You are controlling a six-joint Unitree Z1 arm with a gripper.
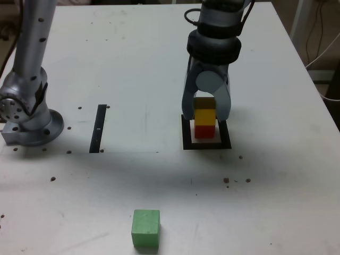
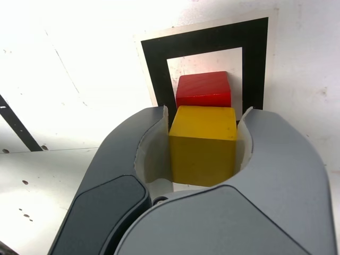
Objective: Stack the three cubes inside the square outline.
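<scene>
gripper [image 1: 206,109] closed on the yellow cube [image 2: 203,146], one finger against each side. red cube [image 1: 204,132] just below the gripper's fingertips, inside the square outline [image 1: 206,145]. green cube [image 1: 145,228] on the table [image 1: 85,212], well apart from the gripper.

The white, dark-flecked table [image 1: 287,186] bears the black square outline [image 1: 186,138] with the red cube [image 1: 205,132] inside, a black strip [image 1: 98,128], a grey arm base [image 1: 38,134] at the exterior view's left, and the green cube [image 1: 145,227].
</scene>
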